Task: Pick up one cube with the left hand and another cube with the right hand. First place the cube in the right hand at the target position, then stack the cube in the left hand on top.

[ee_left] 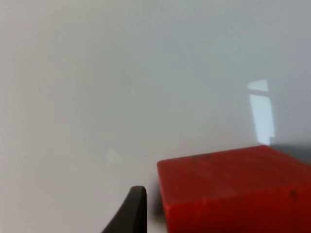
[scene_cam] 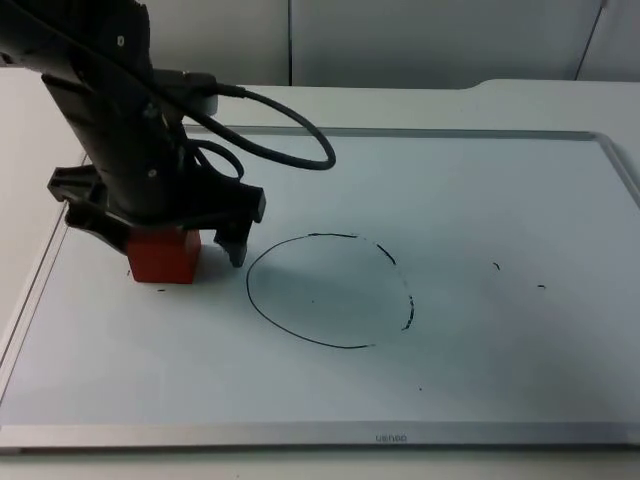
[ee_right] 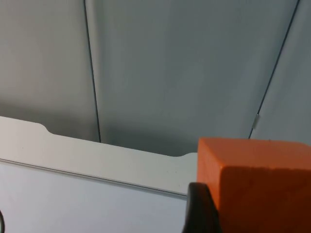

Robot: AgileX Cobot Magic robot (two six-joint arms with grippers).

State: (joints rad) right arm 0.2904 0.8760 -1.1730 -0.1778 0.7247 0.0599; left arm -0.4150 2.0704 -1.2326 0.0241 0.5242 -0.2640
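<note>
On the white desk (scene_cam: pixel 480 380), a hand-drawn black circle (scene_cam: pixel 328 290) lay at the middle of the top view, with nothing inside it and a few small dark marks (scene_cam: pixel 496 266) to its right. Left of the circle, well apart from its line, the red cube (scene_cam: pixel 163 256) sat flat on the desk, its top face hidden under the left pincer (scene_cam: pixel 165 240), which stood spread around the cube, one finger (scene_cam: pixel 236 246) beside its right face. In the left wrist view the red cube (ee_left: pixel 233 189) showed faint grain beside a fingertip (ee_left: pixel 131 211). The right pincer (ee_right: pixel 199 208) was grasping an orange cube (ee_right: pixel 257 187), held up facing the grey partition wall (ee_right: pixel 170 73).
</note>
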